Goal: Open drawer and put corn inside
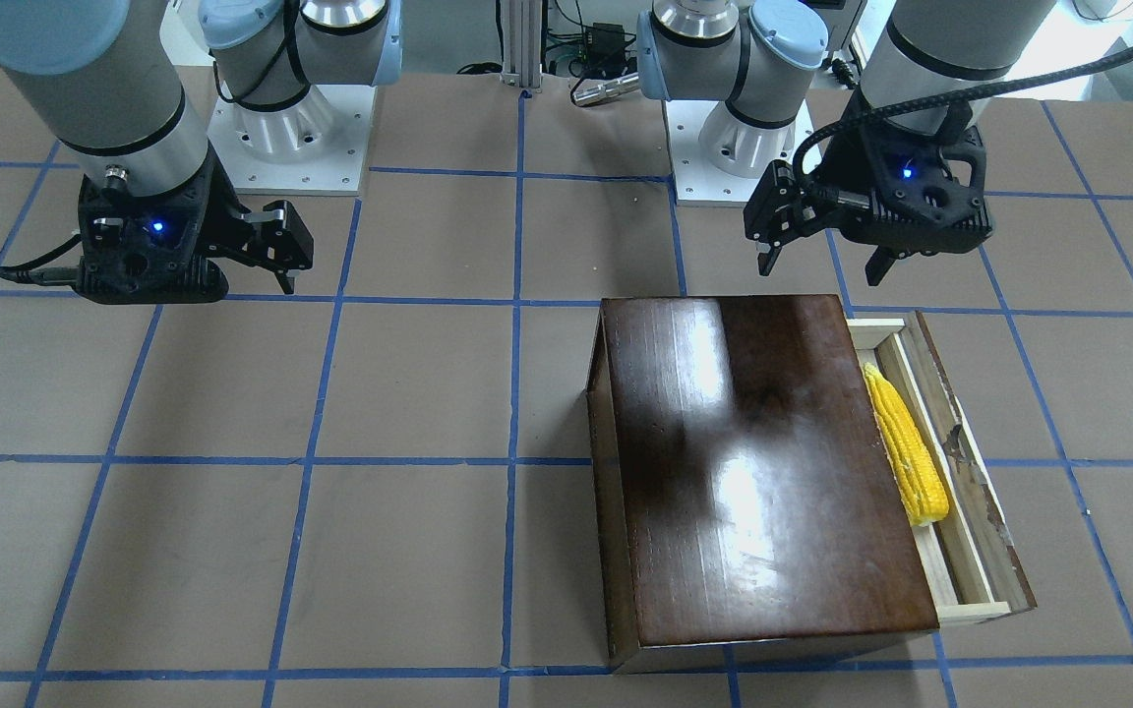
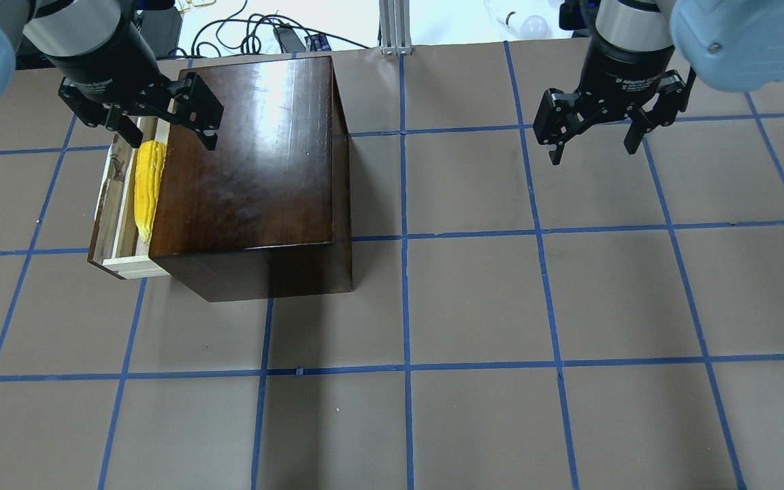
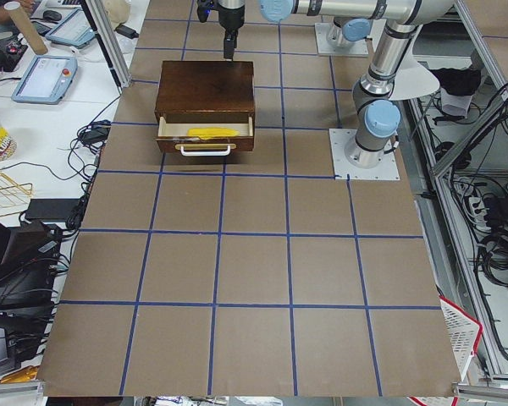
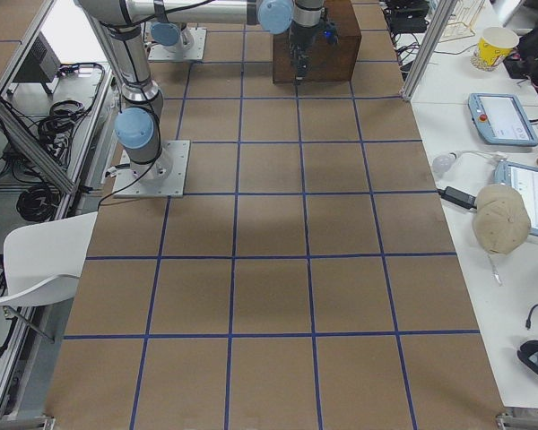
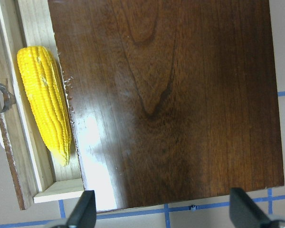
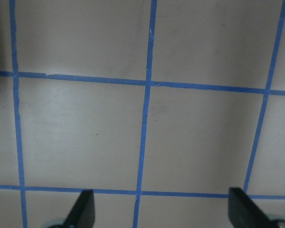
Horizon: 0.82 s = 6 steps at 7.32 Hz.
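the left gripper [image 2: 164, 136] hangs wide open above the box with the pulled-out drawer [image 2: 111, 204], where the corn [image 2: 145, 187] lies lengthwise just beside the dark box [image 2: 249, 156]; well to the right, the right gripper [image 2: 593, 153] hovers wide open over the blue-taped table [image 2: 474, 299].

Silver-grey arms [image 1: 104, 88], pale-blue joint caps [image 1: 237, 25] — black cable [image 1: 1098, 71]

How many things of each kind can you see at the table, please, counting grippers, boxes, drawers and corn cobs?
grippers: 2, the left gripper and the right gripper
box: 1
drawer: 1
corn: 1
Total: 5
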Available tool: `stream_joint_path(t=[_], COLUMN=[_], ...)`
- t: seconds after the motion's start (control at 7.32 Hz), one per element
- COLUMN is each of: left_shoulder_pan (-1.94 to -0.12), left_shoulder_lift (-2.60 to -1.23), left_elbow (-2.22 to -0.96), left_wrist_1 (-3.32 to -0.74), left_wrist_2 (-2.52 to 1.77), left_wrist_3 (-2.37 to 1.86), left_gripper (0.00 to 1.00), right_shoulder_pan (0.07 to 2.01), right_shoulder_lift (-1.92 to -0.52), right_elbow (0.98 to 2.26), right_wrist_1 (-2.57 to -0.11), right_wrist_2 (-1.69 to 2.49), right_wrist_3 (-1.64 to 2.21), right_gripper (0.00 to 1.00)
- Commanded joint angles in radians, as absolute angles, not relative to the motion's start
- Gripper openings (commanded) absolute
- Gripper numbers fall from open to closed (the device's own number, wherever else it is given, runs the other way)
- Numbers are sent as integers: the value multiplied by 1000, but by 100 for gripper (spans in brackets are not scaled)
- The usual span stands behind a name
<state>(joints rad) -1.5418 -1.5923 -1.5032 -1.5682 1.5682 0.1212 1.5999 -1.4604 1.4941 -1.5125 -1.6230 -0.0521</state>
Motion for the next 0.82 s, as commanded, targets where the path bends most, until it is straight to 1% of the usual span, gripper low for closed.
stream_joint_path(t=[0.0,0.68], left_shoulder_pan=[-1542,-1540], left_shoulder_lift=[-1582,-1571], left_elbow=[-1506,-1508], left_wrist_1=[-1572,-1574], left_wrist_2=[1569,1569], left_wrist_3=[121,121], left_gripper=[100,100], right_shoulder_pan=[1600,1600], right_shoulder_lift=[-1460,-1462], right_elbow=[1494,1494], right_wrist_1=[-1513,-1513], right_wrist_2=[-1623,-1623], right_wrist_3=[-52,-52], right_gripper=[100,100])
